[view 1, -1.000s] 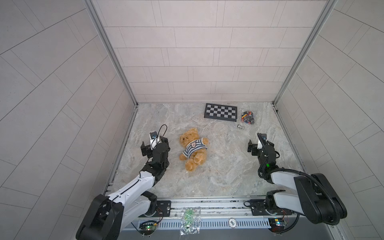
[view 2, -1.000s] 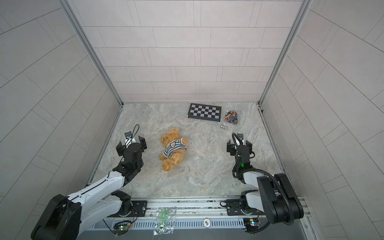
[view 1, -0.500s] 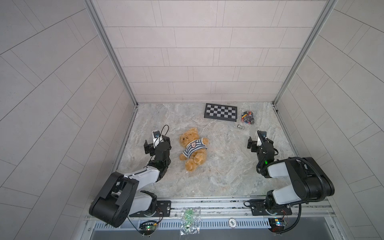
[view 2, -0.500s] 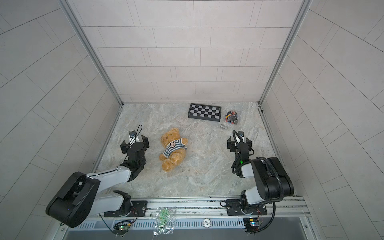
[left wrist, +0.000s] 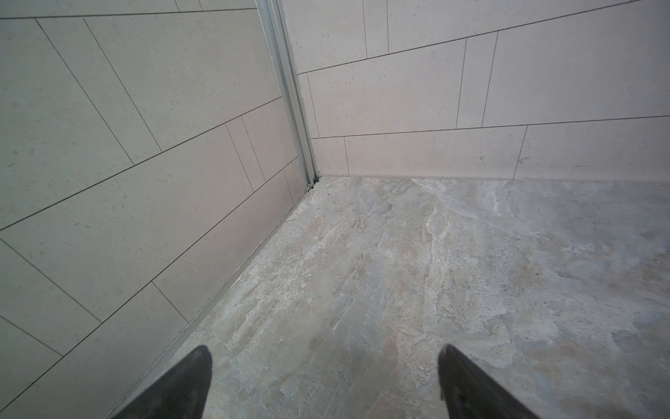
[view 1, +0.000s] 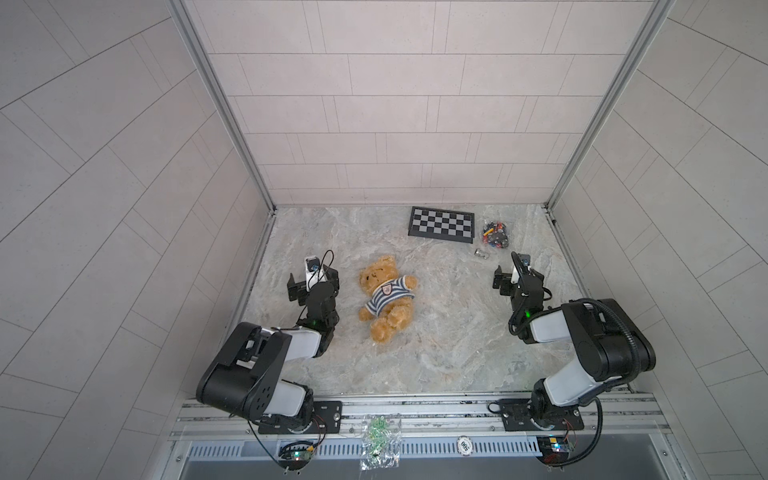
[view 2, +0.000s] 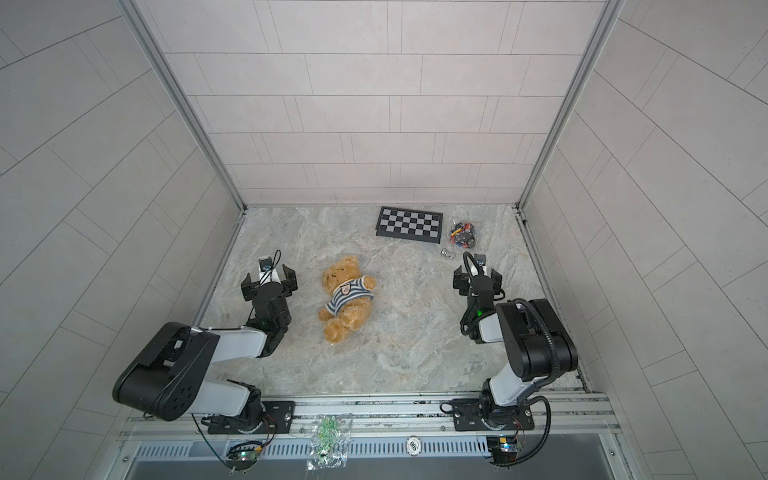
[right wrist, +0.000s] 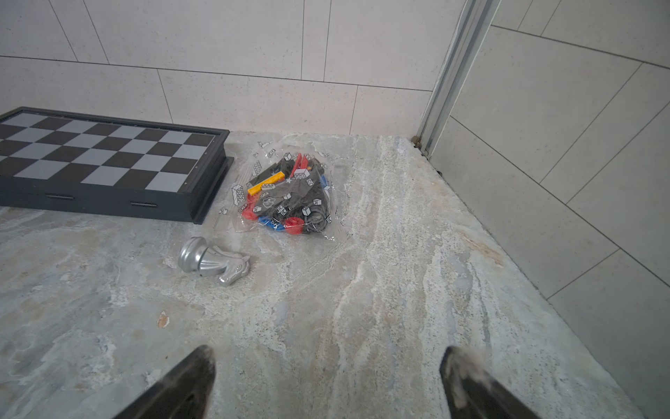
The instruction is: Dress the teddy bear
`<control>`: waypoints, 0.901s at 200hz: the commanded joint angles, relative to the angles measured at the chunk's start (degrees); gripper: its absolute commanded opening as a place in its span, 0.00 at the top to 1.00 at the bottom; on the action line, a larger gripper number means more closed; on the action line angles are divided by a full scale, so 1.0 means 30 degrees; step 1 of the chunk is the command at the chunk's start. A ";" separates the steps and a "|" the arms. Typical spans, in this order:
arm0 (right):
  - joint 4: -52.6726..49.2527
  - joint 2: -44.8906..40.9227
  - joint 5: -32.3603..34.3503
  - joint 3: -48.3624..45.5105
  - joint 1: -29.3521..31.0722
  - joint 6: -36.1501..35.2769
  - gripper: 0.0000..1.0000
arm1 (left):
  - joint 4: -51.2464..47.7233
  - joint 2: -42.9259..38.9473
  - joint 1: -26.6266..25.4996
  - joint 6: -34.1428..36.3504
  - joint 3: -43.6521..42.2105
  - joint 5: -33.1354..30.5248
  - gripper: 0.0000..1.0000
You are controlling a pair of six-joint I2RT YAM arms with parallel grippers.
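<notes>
A teddy bear (view 1: 378, 277) in a striped sweater (view 1: 389, 294) lies between the left tool (view 1: 312, 281) and right tool (view 1: 518, 279), both wide open, empty.

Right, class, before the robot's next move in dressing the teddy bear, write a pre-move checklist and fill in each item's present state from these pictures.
1. The left gripper is open and empty: ok.
2. The right gripper is open and empty: ok.
3. Both grippers are clear of the teddy bear: ok.
4. The striped sweater covers the bear's torso: ok.
5. The sweater is pulled down at the back: cannot tell, the bear lies face up.
6. The chess piece lies apart from the right gripper: ok.
</notes>
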 commanded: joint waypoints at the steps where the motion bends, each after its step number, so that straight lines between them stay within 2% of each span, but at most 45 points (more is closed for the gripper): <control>1: -0.0990 -0.0121 0.0429 0.0236 0.0023 -0.0085 0.00 | 0.0827 -0.0064 0.0509 -0.0275 -0.0195 0.1202 0.00; 20: -0.0970 -0.0121 0.0485 0.0240 0.0038 -0.0100 0.00 | -0.0067 0.0058 0.1380 -0.0902 0.0102 0.3026 0.00; 31: -0.0967 -0.0099 0.0491 0.0243 0.0038 -0.0096 0.00 | 0.1508 0.1398 0.1622 -0.0604 0.0229 0.3103 0.00; 40: -0.0960 -0.0097 0.0492 0.0253 0.0038 -0.0100 0.00 | -0.1078 0.0708 0.1780 -0.1146 0.0775 0.3718 0.00; 45: -0.0970 -0.0107 0.0492 0.0236 0.0038 -0.0098 0.01 | -0.0929 0.0645 0.2075 -0.1364 0.0779 0.4071 0.00; 51: -0.0940 -0.0107 0.0469 0.0240 0.0052 -0.0111 0.00 | -0.0228 0.1011 0.2269 -0.1388 0.0702 0.4029 0.00; 61: -0.0939 -0.0144 0.0398 0.0237 0.0075 -0.0107 0.00 | -0.1448 0.0779 0.2340 -0.1588 0.1043 0.4266 0.00; 101: -0.1168 -0.0111 0.0023 0.0358 0.0132 -0.0385 0.00 | -0.1270 0.0815 0.2453 -0.1633 0.0999 0.4257 0.00; 122: -0.1836 -0.0123 -0.2372 0.0721 0.0210 -0.1239 0.00 | -0.1238 0.0800 0.2434 -0.1621 0.0951 0.4272 0.00; 180: -0.1819 -0.0070 -0.2236 0.0705 0.0167 -0.1124 0.01 | -0.1126 0.0726 0.2433 -0.1622 0.0882 0.4316 0.00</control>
